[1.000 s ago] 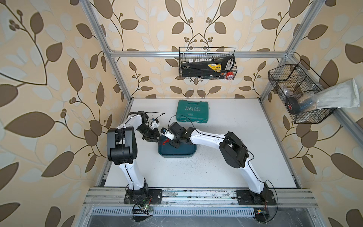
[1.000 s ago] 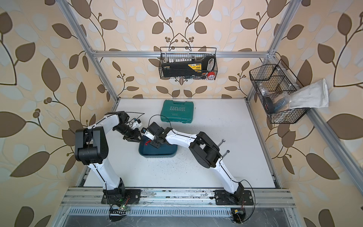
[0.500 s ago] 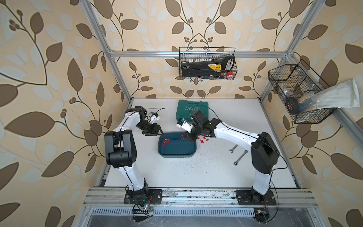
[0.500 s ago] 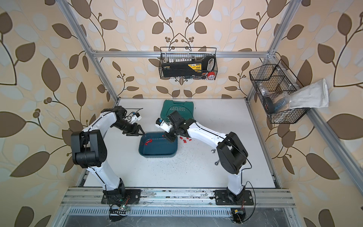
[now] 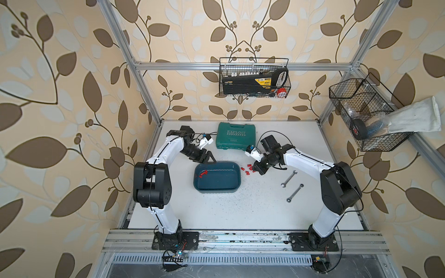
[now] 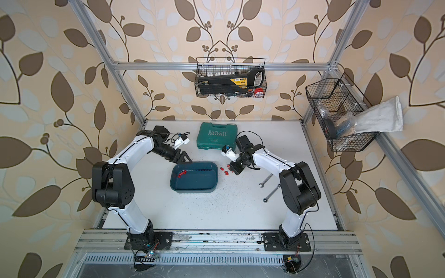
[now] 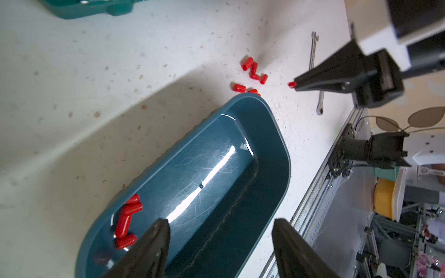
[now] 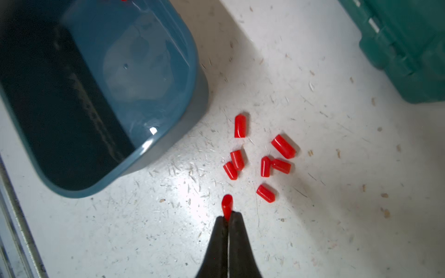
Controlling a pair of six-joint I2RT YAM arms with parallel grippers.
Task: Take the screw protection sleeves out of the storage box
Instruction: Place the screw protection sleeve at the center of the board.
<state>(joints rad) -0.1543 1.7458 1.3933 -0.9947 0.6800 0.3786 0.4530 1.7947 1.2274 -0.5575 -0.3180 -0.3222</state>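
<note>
The teal-blue storage box (image 5: 224, 179) (image 6: 197, 181) lies mid-table. Several red screw protection sleeves (image 5: 203, 173) (image 7: 126, 219) rest in its left end. Several more sleeves (image 5: 248, 168) (image 8: 265, 166) lie on the table just right of the box. My right gripper (image 8: 228, 215) (image 5: 255, 169) is low over the table beside that pile, shut on one red sleeve (image 8: 227, 204) that sticks out of its tips. My left gripper (image 7: 220, 223) (image 5: 212, 160) hangs open over the box's far left rim, with nothing between its fingers.
A green case lettered EXPLOIT (image 5: 236, 135) lies behind the box. Two wrenches (image 5: 289, 178) (image 5: 295, 192) lie to the right of the sleeve pile, under the right arm. Wire baskets (image 5: 254, 77) hang on the back and right walls.
My right arm has swung from over the box to the table on its right, carrying a sleeve. My left gripper has opened wider and drawn back to the box's far left rim.
</note>
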